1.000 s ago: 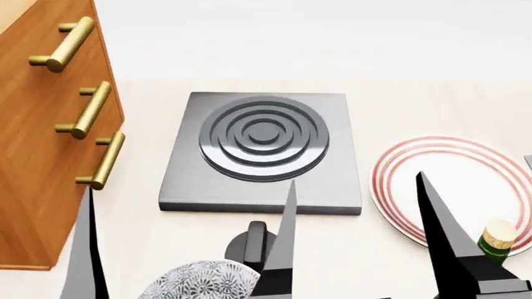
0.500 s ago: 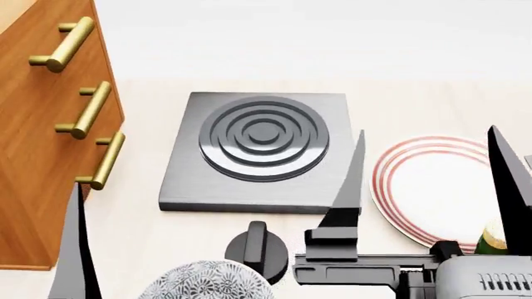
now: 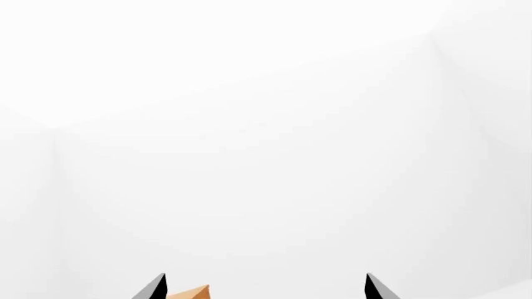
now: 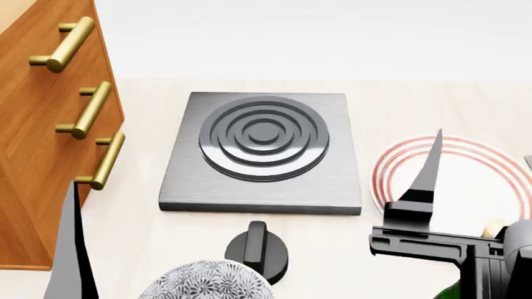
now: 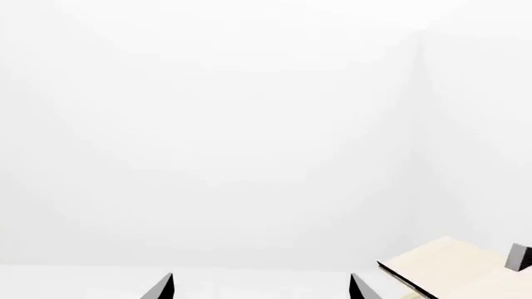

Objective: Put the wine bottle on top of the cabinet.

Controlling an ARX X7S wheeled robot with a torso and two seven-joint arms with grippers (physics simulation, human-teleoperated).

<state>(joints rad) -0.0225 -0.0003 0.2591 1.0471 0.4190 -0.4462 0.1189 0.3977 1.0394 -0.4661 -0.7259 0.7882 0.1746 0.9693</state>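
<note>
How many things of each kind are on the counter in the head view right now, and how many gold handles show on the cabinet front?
Cabinet: 1
Gold bar handles: 3
Grey burner plate: 1
Black knob: 1
Red-ringed plate: 1
Patterned bowl: 1, cut off by the frame edge
Wine bottle: 1, mostly hidden behind the right gripper
Total: 9

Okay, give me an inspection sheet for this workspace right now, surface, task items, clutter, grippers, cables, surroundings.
Surface: pale countertop.
Job's things: wine bottle mostly hidden behind the right arm, only cork and a green sliver showing; cabinet at the left, its top out of view.
Clutter: grey burner plate, black knob, red-ringed plate, patterned bowl.
Grippers: right gripper and left gripper both have their fingers apart, holding nothing.
Cables: nothing seen.
Surroundings: plain white walls.
</note>
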